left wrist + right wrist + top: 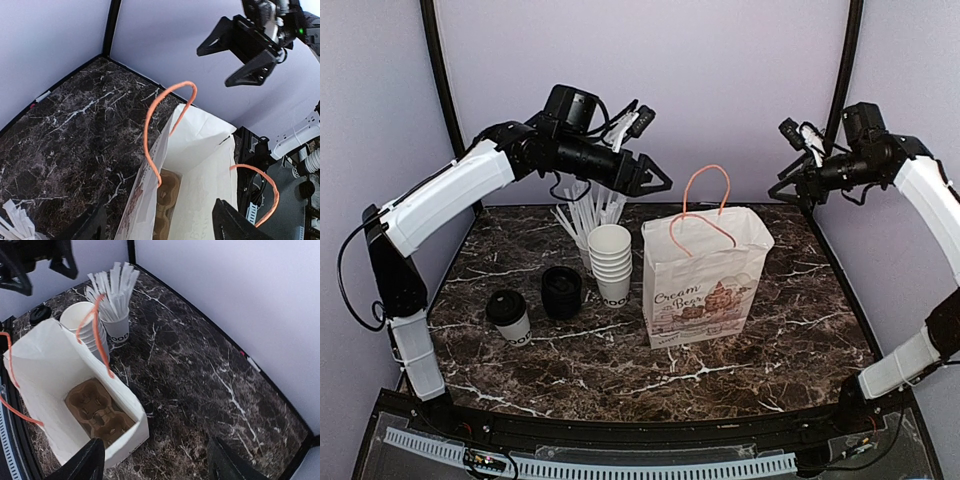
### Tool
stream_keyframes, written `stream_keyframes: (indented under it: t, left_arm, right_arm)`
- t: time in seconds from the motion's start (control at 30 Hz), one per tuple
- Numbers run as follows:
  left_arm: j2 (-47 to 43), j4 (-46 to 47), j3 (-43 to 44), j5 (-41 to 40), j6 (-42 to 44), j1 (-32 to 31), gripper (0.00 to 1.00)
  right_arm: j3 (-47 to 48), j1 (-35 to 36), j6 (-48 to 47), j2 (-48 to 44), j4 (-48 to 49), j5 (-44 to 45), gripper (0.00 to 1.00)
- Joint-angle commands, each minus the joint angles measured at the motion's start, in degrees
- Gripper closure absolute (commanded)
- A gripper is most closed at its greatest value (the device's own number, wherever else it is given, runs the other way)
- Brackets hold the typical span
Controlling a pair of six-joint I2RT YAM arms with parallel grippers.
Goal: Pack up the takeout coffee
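The takeout coffee [508,317], a small white cup with a black lid, stands on the marble table at the left front. The white paper bag [705,275] with orange handles stands open in the middle. A brown cardboard cup carrier [100,412] lies at its bottom and also shows in the left wrist view [170,200]. My left gripper [655,180] is open and empty, raised above the table left of the bag's mouth [200,165]. My right gripper [790,190] is open and empty, raised at the back right, apart from the bag [50,355].
A stack of lidless white cups [610,262] stands just left of the bag. A cup of white straws [588,215] stands behind it. A stack of black lids [561,292] sits between the cups and the coffee. Walls close the back and sides.
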Motion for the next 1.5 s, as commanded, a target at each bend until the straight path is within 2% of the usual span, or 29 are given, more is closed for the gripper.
stream_keyframes:
  t: [0.0,0.1,0.43,0.6,0.67,0.7,0.77,0.97,1.1,1.23,1.33,1.47]
  left_arm:
    - [2.09,-5.03,-0.53,4.76,3.86,-0.11,0.24]
    - [3.58,-4.91,-0.49,5.14,4.62,-0.52,0.25]
    - [8.94,-8.8,4.56,3.97,9.07,-1.47,0.47]
    - [9.42,-10.2,5.51,2.74,11.23,-1.98,0.69]
    - [9.43,-10.44,6.06,2.53,11.88,-2.3,0.81]
    - [9.43,-10.57,6.63,2.08,12.36,-2.49,0.91]
    - [9.45,-11.03,7.68,1.05,13.18,-2.88,0.99]
    - [7.51,-11.37,9.73,-7.45,18.03,-6.22,1.0]
    - [3.51,-6.62,3.56,-16.83,23.03,-11.21,1.0]
    - [0.47,-2.62,-2.61,-22.78,27.22,-16.12,1.0]
    - [-3.38,0.55,-8.29,-25.4,28.06,-17.96,1.0]
    - [-9.0,5.98,-15.69,-24.6,27.99,-19.65,1.0]
  right_arm:
    - [-7.74,-4.95,5.7,-2.04,9.49,-1.74,0.29]
    - [-10.96,-6.77,7.26,-2.66,12.33,-1.39,0.29]
    - [-12.43,-7.74,8.65,-0.58,14.3,-1.12,0.29]
    - [-12.74,-7.88,8.65,-0.16,14.78,-0.23,0.3]
    - [-13.21,-7.82,8.68,-0.27,15.25,0.39,0.3]
    - [-13.4,-7.84,8.7,-0.25,15.5,0.54,0.3]
    - [-13.67,-7.82,8.68,-0.25,15.77,0.88,0.3]
    - [-14.83,-7.9,8.95,-0.32,17.57,5.11,0.31]
    - [-16.61,-7.94,9.45,-0.57,19.67,9.84,0.32]
    - [-18.07,-8.08,10.04,-0.68,21.55,14.75,0.32]
    - [-18.75,-8.17,10.26,-0.81,22.75,17.81,0.32]
    - [-19.21,-8.16,10.34,-0.88,23.2,19.25,0.32]
